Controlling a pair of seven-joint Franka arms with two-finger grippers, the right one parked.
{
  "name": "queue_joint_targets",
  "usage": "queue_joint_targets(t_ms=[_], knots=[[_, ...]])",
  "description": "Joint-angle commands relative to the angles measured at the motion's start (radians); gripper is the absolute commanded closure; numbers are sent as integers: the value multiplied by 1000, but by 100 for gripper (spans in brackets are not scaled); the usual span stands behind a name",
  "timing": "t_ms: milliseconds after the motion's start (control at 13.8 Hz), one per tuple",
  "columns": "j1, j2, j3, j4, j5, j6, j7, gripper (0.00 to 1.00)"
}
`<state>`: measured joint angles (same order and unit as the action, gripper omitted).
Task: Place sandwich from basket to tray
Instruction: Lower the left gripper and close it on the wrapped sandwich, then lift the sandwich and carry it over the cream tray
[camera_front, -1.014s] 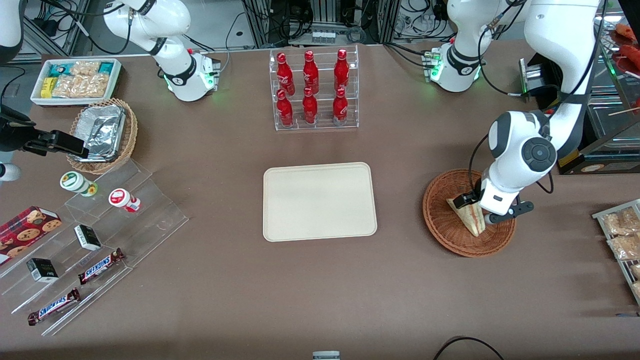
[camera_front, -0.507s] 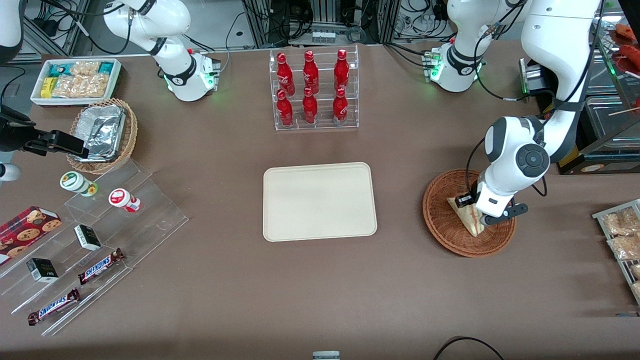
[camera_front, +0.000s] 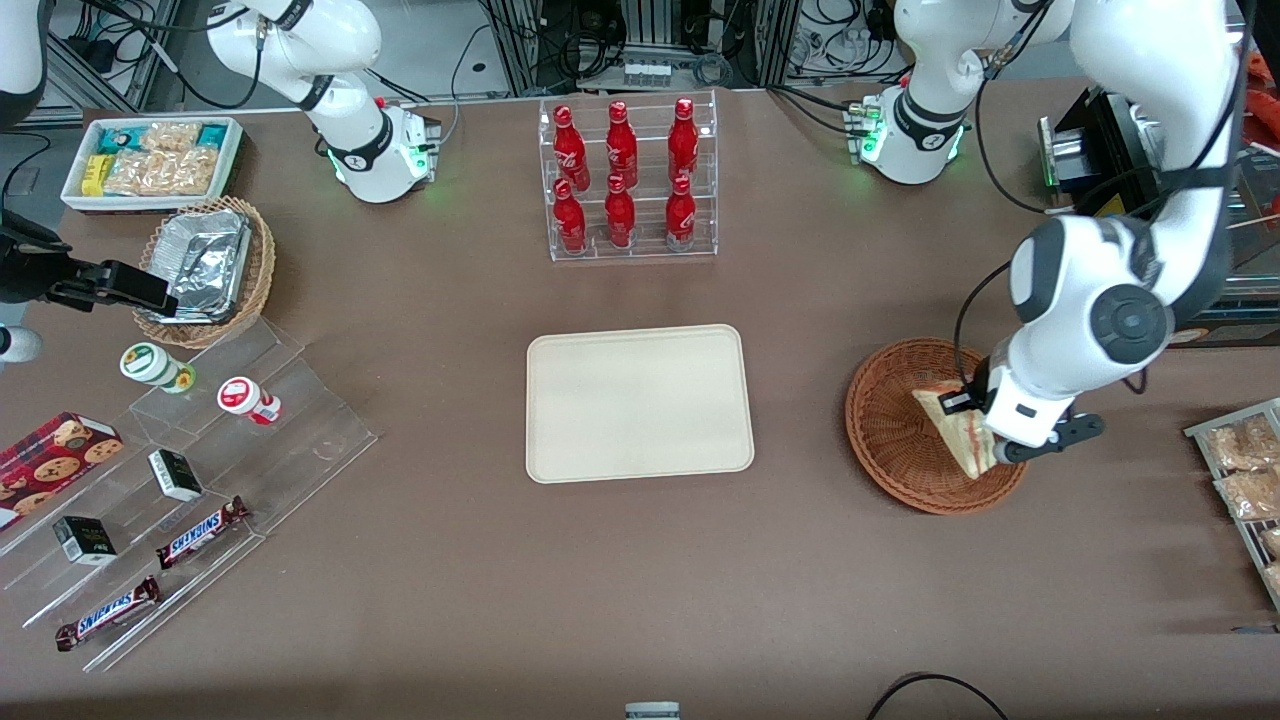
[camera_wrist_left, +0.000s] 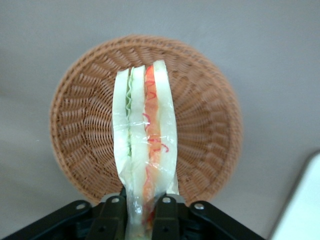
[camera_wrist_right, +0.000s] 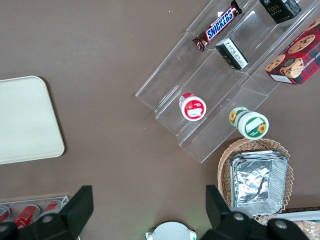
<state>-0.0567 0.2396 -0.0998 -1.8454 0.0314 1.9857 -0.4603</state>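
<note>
The sandwich (camera_front: 958, 432), a wrapped wedge of white bread with red-orange and green filling (camera_wrist_left: 145, 145), hangs above the reddish-brown wicker basket (camera_front: 890, 440) (camera_wrist_left: 210, 125), lifted clear of its floor. My left gripper (camera_front: 985, 440) (camera_wrist_left: 141, 212) is shut on the wedge's narrow end, one black finger pressed on each bread face. The cream-beige tray (camera_front: 638, 402) lies flat at the table's middle, toward the parked arm's end from the basket; a corner of the tray (camera_wrist_left: 302, 210) shows in the left wrist view.
A clear rack of red bottles (camera_front: 627, 180) stands farther from the front camera than the tray. A wire rack with snack bags (camera_front: 1240, 470) sits at the working arm's end. A tan wicker basket with foil containers (camera_front: 205, 265) and acrylic snack steps (camera_front: 190, 470) lie toward the parked arm's end.
My gripper has risen with the sandwich and drifted toward the working arm's end of the table; the wedge, which lay in the basket, now hangs above it.
</note>
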Motion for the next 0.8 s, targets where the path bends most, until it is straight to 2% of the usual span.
queue_joint_targets(t_ms=[0, 362, 725], knots=[[0, 12, -52, 159, 21, -128, -17, 100], [-31, 29, -185, 256, 19, -169, -23, 100], [-236, 154, -190, 368, 22, -166, -83, 100]])
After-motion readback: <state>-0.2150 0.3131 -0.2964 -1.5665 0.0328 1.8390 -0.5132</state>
